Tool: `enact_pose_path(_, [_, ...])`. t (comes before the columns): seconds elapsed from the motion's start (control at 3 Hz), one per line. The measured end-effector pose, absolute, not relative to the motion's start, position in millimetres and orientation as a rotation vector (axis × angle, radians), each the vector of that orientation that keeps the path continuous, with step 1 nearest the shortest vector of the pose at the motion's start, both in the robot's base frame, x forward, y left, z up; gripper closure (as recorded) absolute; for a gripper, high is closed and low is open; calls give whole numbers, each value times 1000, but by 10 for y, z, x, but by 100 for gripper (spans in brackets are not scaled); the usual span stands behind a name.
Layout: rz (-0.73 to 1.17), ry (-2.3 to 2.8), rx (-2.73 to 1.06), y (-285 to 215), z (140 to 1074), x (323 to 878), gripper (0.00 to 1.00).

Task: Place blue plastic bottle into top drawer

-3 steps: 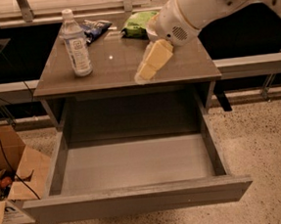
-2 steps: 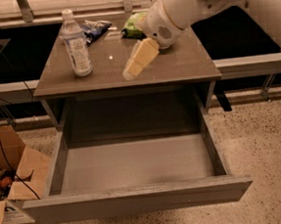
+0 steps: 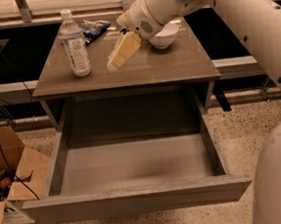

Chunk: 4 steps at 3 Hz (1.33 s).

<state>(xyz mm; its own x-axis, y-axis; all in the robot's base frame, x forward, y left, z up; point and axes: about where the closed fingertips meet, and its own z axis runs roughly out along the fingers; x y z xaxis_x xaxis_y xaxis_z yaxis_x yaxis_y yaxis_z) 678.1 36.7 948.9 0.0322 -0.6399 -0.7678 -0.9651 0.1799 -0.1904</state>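
The blue plastic bottle (image 3: 74, 43) stands upright on the left of the cabinet top; it is clear with a white cap and a white label. My gripper (image 3: 119, 54) hangs over the middle of the cabinet top, to the right of the bottle and apart from it, holding nothing. The top drawer (image 3: 135, 164) is pulled wide open below the cabinet top, and its grey interior is bare.
A white bowl (image 3: 164, 36) sits on the cabinet top behind my wrist. A dark blue snack bag (image 3: 94, 28) lies at the back, right of the bottle. An open cardboard box (image 3: 11, 177) stands on the floor at the left. My arm crosses the upper right.
My gripper has moved left across the cabinet top, closer to the bottle. The white bowl now shows behind my wrist. The bottle and the drawer have not moved.
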Motion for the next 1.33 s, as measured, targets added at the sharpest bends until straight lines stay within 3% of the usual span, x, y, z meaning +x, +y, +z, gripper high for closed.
enact_pose_path(0.67, [539,1714,-1508,372,9426,6797,0])
enact_pose_path(1.33, [586,1656,-1468,680,9307,7034,0])
